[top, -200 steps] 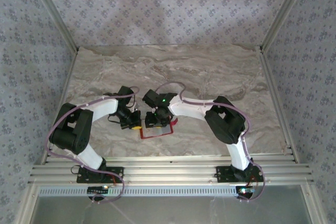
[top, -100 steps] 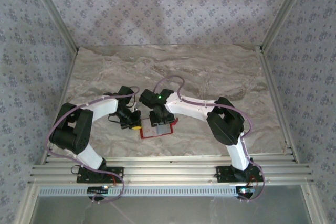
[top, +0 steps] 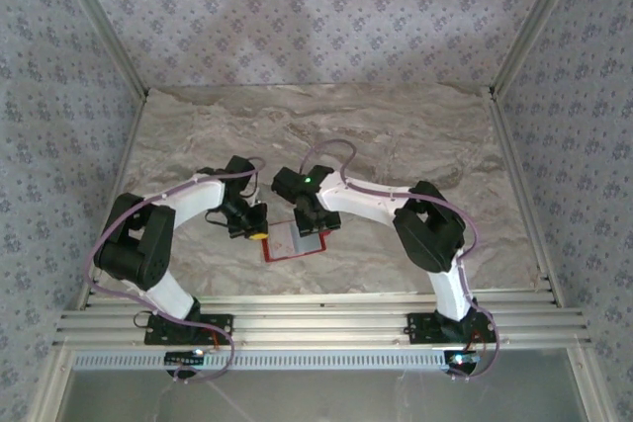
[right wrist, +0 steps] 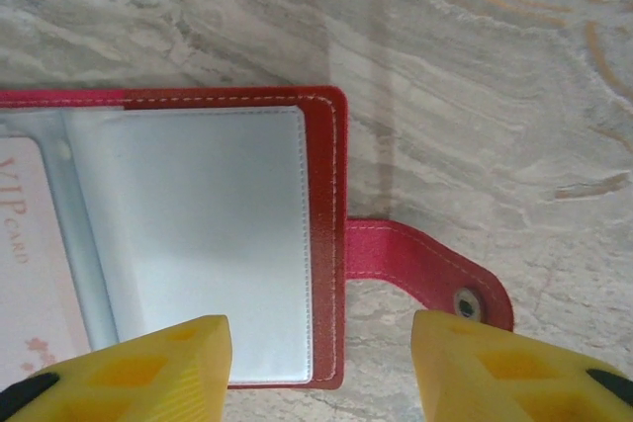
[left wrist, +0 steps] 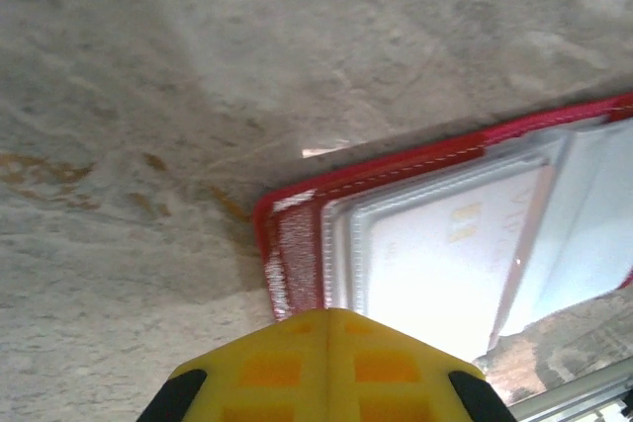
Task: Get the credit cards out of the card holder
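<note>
The red card holder (top: 294,242) lies open on the marble table, near the front edge. Its clear sleeves hold one card: a pale pink card with orange print, marked VIP CARD (right wrist: 25,274). My left gripper (top: 256,235) is shut, and its yellow tip (left wrist: 331,315) sits at the holder's red left border (left wrist: 295,254). My right gripper (right wrist: 321,368) is open just above the holder's right edge (right wrist: 326,195), one yellow finger (right wrist: 148,373) over the pale sleeve and the other by the red snap tab (right wrist: 425,264). Nothing is gripped.
Bare marble tabletop (top: 396,135) stretches behind and to both sides of the holder. Patterned walls with metal posts close in the table. An aluminium rail (top: 316,318) carrying the arm bases runs along the near edge.
The right wrist has shifted slightly right and back over the holder, uncovering more of the pale panel, and its jaws have changed width. The left gripper stays shut at the holder's left edge.
</note>
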{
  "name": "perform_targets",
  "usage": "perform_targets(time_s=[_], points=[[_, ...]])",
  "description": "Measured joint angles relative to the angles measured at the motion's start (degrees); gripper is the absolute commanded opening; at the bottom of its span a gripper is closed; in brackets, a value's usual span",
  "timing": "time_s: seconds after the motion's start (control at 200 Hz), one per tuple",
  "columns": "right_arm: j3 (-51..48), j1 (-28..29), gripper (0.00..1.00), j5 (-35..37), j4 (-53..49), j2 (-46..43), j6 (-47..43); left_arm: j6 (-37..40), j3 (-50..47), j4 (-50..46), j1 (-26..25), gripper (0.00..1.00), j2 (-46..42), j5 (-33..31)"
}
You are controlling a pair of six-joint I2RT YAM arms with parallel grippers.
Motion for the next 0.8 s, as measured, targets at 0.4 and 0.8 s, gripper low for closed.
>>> perform_targets(time_s=[0.4, 0.8], points=[[-9.9, -3.5, 0.47, -14.2, 16.2, -5.3, 0.7, -0.9, 0.7, 0.7, -4.4, 0.03, 1.2, -0.5], [-11.6, -3.5, 0.47, -18.4, 22.4, -5.3, 2.3, -1.0, 0.4, 0.7, -4.4, 0.02, 1.4, -1.7]])
